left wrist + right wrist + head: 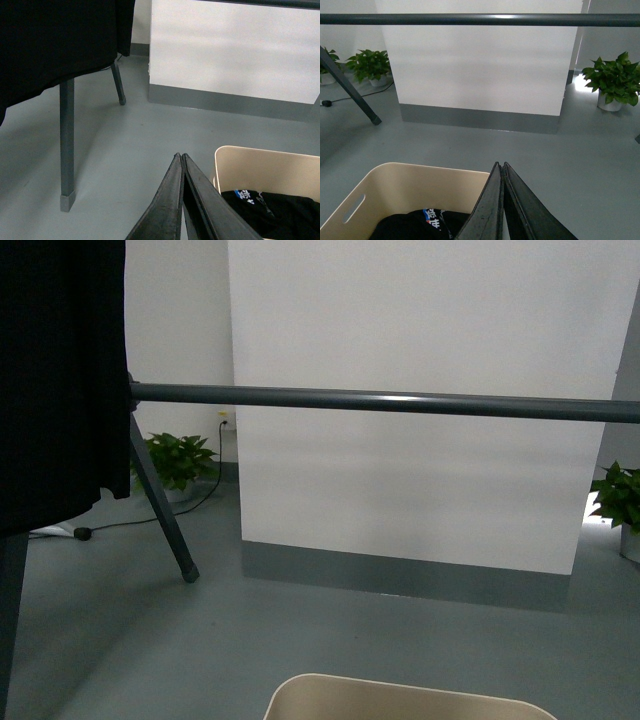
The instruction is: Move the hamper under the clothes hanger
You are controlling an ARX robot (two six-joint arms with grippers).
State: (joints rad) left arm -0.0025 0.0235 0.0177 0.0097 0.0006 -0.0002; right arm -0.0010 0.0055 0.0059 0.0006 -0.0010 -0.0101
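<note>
The beige hamper point(400, 700) shows only its far rim at the bottom of the front view, on the floor short of the clothes hanger's bar point(400, 402). That dark grey bar crosses the room horizontally, with an angled leg point(165, 510) at its left end. In the left wrist view my left gripper point(180, 156) is shut, empty, just beside the hamper's corner point(260, 165). My right gripper point(499, 165) is shut too, over the hamper's far rim point(430, 172). Dark clothing with a blue print point(427, 220) lies inside the hamper.
A black garment point(55, 380) hangs from the rack's left end. A white wall block with a grey base point(420, 470) stands behind the bar. Potted plants point(178, 462) point(620, 502) sit at both sides, and a cable point(150, 518) runs along the floor at left.
</note>
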